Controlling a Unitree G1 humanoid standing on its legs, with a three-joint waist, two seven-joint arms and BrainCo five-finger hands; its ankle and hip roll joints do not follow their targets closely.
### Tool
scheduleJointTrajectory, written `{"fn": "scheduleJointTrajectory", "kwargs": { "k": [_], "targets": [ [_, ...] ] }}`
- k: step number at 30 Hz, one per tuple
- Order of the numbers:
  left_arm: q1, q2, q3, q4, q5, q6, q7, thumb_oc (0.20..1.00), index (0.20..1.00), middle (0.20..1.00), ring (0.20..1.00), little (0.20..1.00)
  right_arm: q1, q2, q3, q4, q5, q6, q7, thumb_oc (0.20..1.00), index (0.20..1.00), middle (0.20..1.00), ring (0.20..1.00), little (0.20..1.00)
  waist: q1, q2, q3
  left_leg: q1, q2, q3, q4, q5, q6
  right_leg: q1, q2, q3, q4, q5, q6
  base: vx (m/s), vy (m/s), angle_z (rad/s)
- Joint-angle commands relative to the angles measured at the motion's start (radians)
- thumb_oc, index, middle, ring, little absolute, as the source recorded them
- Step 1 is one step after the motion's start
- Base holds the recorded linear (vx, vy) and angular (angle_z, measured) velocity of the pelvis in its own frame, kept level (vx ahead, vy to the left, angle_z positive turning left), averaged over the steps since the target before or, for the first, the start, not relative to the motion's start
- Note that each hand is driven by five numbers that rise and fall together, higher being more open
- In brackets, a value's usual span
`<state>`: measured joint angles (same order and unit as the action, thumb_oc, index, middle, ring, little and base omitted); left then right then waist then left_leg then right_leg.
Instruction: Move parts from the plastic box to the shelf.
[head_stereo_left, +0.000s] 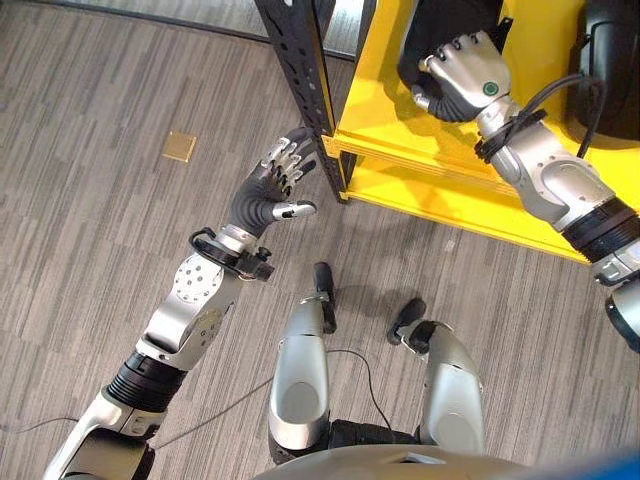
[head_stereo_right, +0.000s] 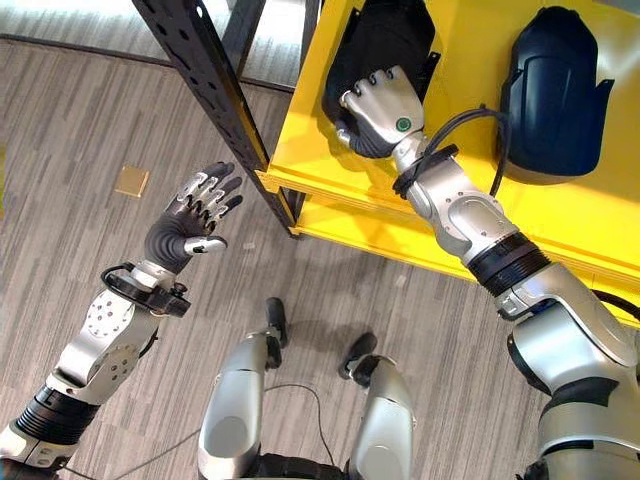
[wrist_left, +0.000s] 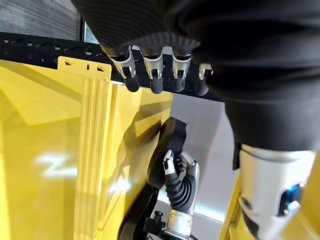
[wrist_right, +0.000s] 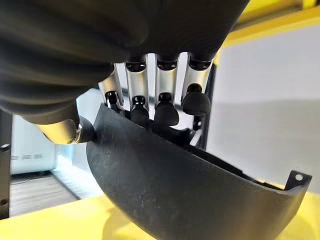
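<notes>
Two dark curved plastic parts are seen on the yellow shelf (head_stereo_right: 560, 215): one (head_stereo_right: 385, 40) under the right hand (head_stereo_right: 380, 110), the other (head_stereo_right: 553, 90) lying well apart, toward the robot's right, untouched. Much of the first part is hidden behind the hand from the head views, and its top is cut off at the picture's edge. From the right wrist view, the fingers (wrist_right: 166, 107) are seen hooked over the part's rim, with the thumb pressed against its outer wall, so it is grasped. The left hand (head_stereo_left: 275, 180) is held over the grey wood-patterned floor (head_stereo_left: 90, 230), beside the black perforated shelf post (head_stereo_left: 300, 60), fingers relaxed and holding nothing.
</notes>
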<state>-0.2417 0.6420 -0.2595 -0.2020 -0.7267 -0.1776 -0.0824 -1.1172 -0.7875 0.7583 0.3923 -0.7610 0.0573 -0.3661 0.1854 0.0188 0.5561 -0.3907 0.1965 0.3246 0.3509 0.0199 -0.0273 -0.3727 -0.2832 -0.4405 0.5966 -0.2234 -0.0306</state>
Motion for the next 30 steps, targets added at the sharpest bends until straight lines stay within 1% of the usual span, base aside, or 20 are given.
{"fn": "scheduleJointTrajectory", "kwargs": {
  "k": [1,2,3,5,8,13,15,16,20,23,26,27,29,30],
  "targets": [
    [-0.021,-0.014,-0.052,-0.114,-0.025,-0.032,-0.015,1.0,1.0,1.0,1.0,1.0,-0.157,0.007,0.003,0.005,-0.005,-0.002,-0.019,0.2,0.2,0.2,0.2,0.2,0.022,0.049,-0.037,0.066,0.051,-0.005,-0.02,-0.013,-0.08,0.007,-0.054,-0.027,0.064,0.02,0.12,0.0,0.0,0.0],
    [-0.026,-0.014,-0.055,-0.116,-0.028,-0.027,-0.012,1.0,1.0,1.0,1.0,1.0,-0.169,0.011,0.01,0.014,-0.013,-0.004,-0.013,0.2,0.2,0.2,0.2,0.2,0.024,0.051,-0.037,0.066,0.05,-0.006,-0.02,-0.014,-0.08,0.007,-0.055,-0.028,0.065,0.019,0.12,0.01,0.022,0.03],
    [-0.032,-0.015,-0.06,-0.117,-0.03,-0.023,-0.01,1.0,1.0,1.0,1.0,1.0,-0.192,0.015,0.026,0.03,-0.034,-0.025,-0.007,0.2,0.2,0.2,0.2,0.2,0.026,0.053,-0.037,0.07,0.048,-0.006,-0.023,-0.013,-0.08,0.01,-0.057,-0.03,0.065,0.019,0.12,0.0,0.0,0.0],
    [-0.035,-0.015,-0.066,-0.117,-0.034,-0.021,-0.008,1.0,1.0,1.0,1.0,1.0,-0.21,0.016,0.042,0.04,-0.05,-0.043,0.007,0.2,0.2,0.2,0.2,0.2,0.03,0.055,-0.037,0.072,0.048,-0.006,-0.023,-0.013,-0.08,0.012,-0.061,-0.033,0.066,0.018,0.12,0.0,0.0,0.0],
    [-0.037,-0.015,-0.072,-0.118,-0.037,-0.021,-0.003,1.0,1.0,1.0,1.0,1.0,-0.233,0.015,0.068,0.052,-0.066,-0.055,0.011,0.2,0.2,0.2,0.2,0.2,0.033,0.057,-0.037,0.073,0.046,-0.005,-0.022,-0.013,-0.079,0.014,-0.063,-0.035,0.069,0.018,0.119,0.0,0.0,0.0],
    [-0.037,-0.005,-0.085,-0.117,-0.037,-0.028,-0.006,1.0,1.0,1.0,1.0,1.0,-0.284,0.006,0.132,0.106,-0.094,-0.031,0.047,0.2,0.2,0.2,0.2,0.2,0.044,0.054,-0.037,0.073,0.046,-0.007,-0.022,-0.011,-0.079,0.016,-0.069,-0.044,0.072,0.021,0.12,0.0,-0.006,0.02],
    [-0.035,-0.003,-0.085,-0.115,-0.042,-0.03,-0.009,1.0,1.0,1.0,1.0,1.0,-0.297,0.002,0.153,0.13,-0.111,-0.056,0.072,0.2,0.2,0.2,0.2,0.2,0.048,0.053,-0.037,0.072,0.047,-0.009,-0.021,-0.01,-0.079,0.016,-0.071,-0.047,0.076,0.021,0.12,0.0,-0.011,0.02],
    [-0.031,0.0,-0.085,-0.113,-0.045,-0.033,-0.017,1.0,1.0,1.0,1.0,1.0,-0.31,-0.005,0.186,0.147,-0.137,-0.074,0.083,0.2,0.2,0.2,0.2,0.2,0.053,0.051,-0.036,0.068,0.049,-0.01,-0.02,-0.007,-0.08,0.014,-0.074,-0.05,0.078,0.022,0.12,0.0,-0.021,0.04],
    [-0.026,0.006,-0.085,-0.108,-0.048,-0.038,-0.025,1.0,1.0,1.0,1.0,1.0,-0.321,-0.009,0.224,0.184,-0.148,-0.084,0.07,0.2,0.2,0.2,0.2,0.2,0.057,0.048,-0.036,0.065,0.053,-0.01,-0.018,-0.005,-0.08,0.013,-0.075,-0.052,0.082,0.022,0.12,0.0,-0.005,0.01],
    [-0.021,0.01,-0.085,-0.106,-0.048,-0.043,-0.033,1.0,1.0,1.0,1.0,1.0,-0.322,-0.019,0.243,0.198,-0.169,-0.109,0.074,0.2,0.2,0.2,0.2,0.2,0.06,0.045,-0.036,0.061,0.055,-0.01,-0.019,-0.002,-0.081,0.01,-0.075,-0.055,0.085,0.024,0.12,0.0,0.0,0.0],
    [-0.014,0.018,-0.084,-0.1,-0.052,-0.051,-0.041,1.0,1.0,1.0,1.0,1.0,-0.314,-0.033,0.263,0.211,-0.152,-0.1,0.062,0.2,0.2,0.2,0.2,0.2,0.061,0.041,-0.036,0.058,0.058,-0.01,-0.018,0.0,-0.081,0.008,-0.075,-0.057,0.085,0.026,0.12,0.0,-0.014,0.01],
    [-0.01,0.022,-0.086,-0.095,-0.053,-0.06,-0.049,1.0,1.0,1.0,1.0,1.0,-0.304,-0.04,0.269,0.216,-0.116,-0.063,0.04,0.2,0.2,0.2,0.2,0.2,0.061,0.039,-0.036,0.057,0.061,-0.01,-0.018,0.0,-0.08,0.007,-0.074,-0.057,0.083,0.027,0.12,0.0,0.0,0.0],
    [-0.008,0.023,-0.088,-0.096,-0.052,-0.064,-0.049,1.0,1.0,1.0,1.0,1.0,-0.299,-0.042,0.264,0.218,-0.102,-0.052,0.029,0.2,0.2,0.2,0.2,0.2,0.06,0.039,-0.036,0.057,0.061,-0.01,-0.019,0.001,-0.08,0.007,-0.073,-0.056,0.082,0.028,0.12,0.0,0.0,0.0],
    [-0.005,0.026,-0.087,-0.094,-0.055,-0.069,-0.052,1.0,1.0,1.0,1.0,1.0,-0.295,-0.043,0.254,0.224,-0.059,-0.025,0.002,0.2,0.2,0.2,0.2,0.2,0.058,0.039,-0.036,0.057,0.062,-0.008,-0.021,0.001,-0.081,0.007,-0.071,-0.055,0.077,0.03,0.12,0.0,0.0,0.0]
  ]
}}
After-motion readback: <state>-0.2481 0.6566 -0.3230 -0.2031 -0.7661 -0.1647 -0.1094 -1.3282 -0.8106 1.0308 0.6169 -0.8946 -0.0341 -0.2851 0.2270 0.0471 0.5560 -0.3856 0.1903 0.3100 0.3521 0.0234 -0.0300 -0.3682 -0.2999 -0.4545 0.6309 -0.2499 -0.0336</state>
